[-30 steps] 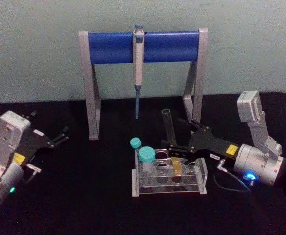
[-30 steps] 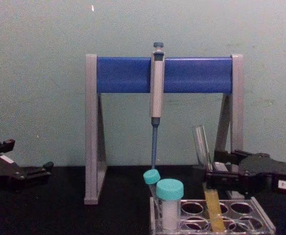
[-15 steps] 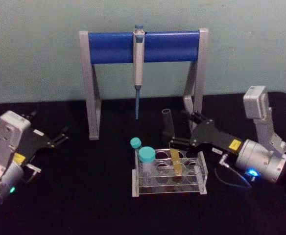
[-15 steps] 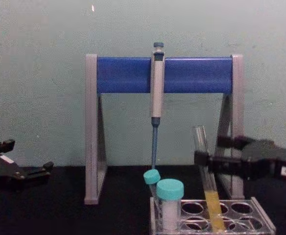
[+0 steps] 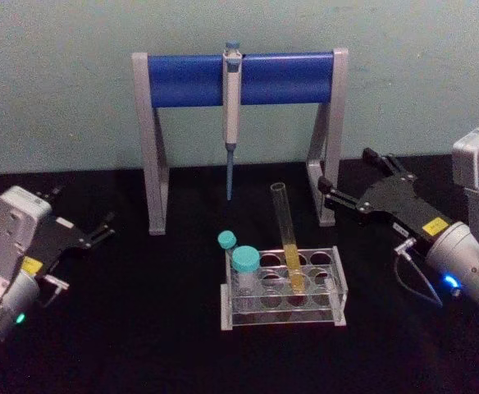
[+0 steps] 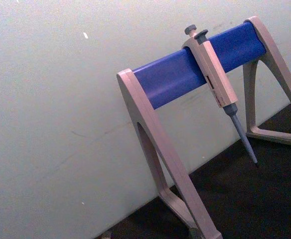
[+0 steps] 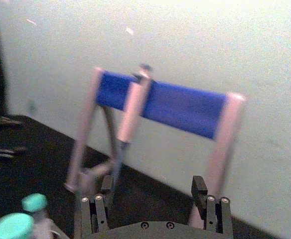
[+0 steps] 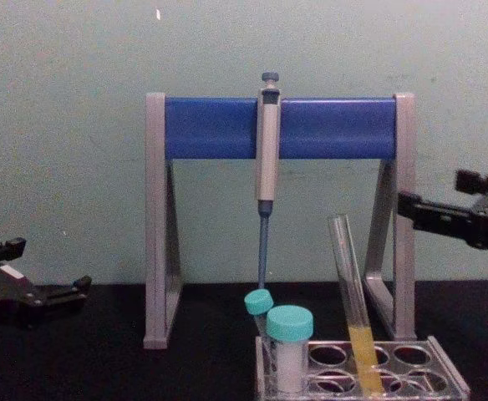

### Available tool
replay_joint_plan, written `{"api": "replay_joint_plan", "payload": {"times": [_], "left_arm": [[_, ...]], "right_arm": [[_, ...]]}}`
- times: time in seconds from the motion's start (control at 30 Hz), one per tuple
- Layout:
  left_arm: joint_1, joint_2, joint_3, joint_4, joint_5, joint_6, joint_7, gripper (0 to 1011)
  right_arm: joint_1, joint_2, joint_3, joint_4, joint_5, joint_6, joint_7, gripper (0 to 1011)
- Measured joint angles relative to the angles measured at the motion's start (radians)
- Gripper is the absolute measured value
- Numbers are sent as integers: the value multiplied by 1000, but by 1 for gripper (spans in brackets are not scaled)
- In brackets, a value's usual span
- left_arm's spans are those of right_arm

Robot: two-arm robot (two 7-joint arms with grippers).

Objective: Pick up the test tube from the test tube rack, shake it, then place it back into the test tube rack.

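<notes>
One test tube (image 5: pixel 287 238) is seen leaning in a hole of the test tube rack (image 5: pixel 282 289) on the black desk (image 5: pixel 166 328). The right claw (image 5: pixel 348 182) is held spread and empty, right of the tube. The left claw (image 5: pixel 100 226) is parked at far left, released.

Test tube (image 5: pixel 287 238) in test tube rack (image 5: pixel 282 309), capped tubes (image 5: pixel 244 264) at rack's left; pipette stand (image 5: pixel 239 131) behind.
</notes>
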Motion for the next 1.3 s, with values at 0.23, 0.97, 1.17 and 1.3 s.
{"api": "replay_joint_plan", "payload": {"times": [0.23,0.97,1.17,1.3], "left_arm": [[0,0,0,0,0,0,0,1001],[0,0,0,0,0,0,0,1001],[0,0,0,0,0,0,0,1001],[0,0,0,0,0,0,0,1001]], "right_arm": [[-26,-29,33,0,-45,144,-136,1000],[-15,-89,53,86,-68,283,-187,1000],[-15,-88,52,84,-68,282,-187,1000],[-16,-88,52,83,-68,281,-187,1000]]}}
